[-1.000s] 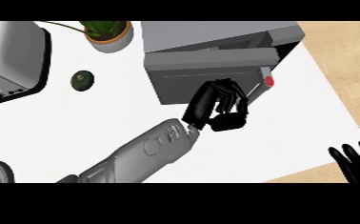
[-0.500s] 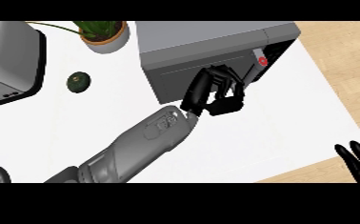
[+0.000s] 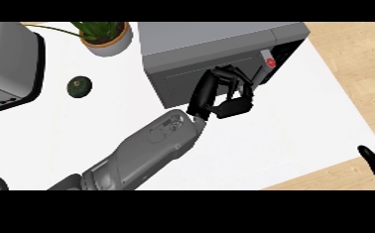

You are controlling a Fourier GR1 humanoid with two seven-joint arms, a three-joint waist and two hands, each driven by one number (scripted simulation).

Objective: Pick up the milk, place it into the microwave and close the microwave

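Note:
The grey microwave (image 3: 212,41) stands at the back of the white counter. Its door (image 3: 183,81) is shut, with the dark control panel on the right side. The small grey and red thing (image 3: 269,62) there is the end of the door's handle. My left hand (image 3: 219,95) is against the door's front near its free edge, fingers curled and holding nothing. My right hand (image 3: 365,153) shows only as a fingertip pointing up at the lower right edge, resting.
A potted plant (image 3: 106,36) stands left of the microwave. A dark green avocado (image 3: 79,86) lies on the counter (image 3: 293,128). A grey appliance (image 3: 18,68) fills the left edge. Wooden floor shows past the counter's right edge.
The microwave door has swung further toward closed, with my left hand moving along with it to the left and back. My right hand has slipped lower at the edge.

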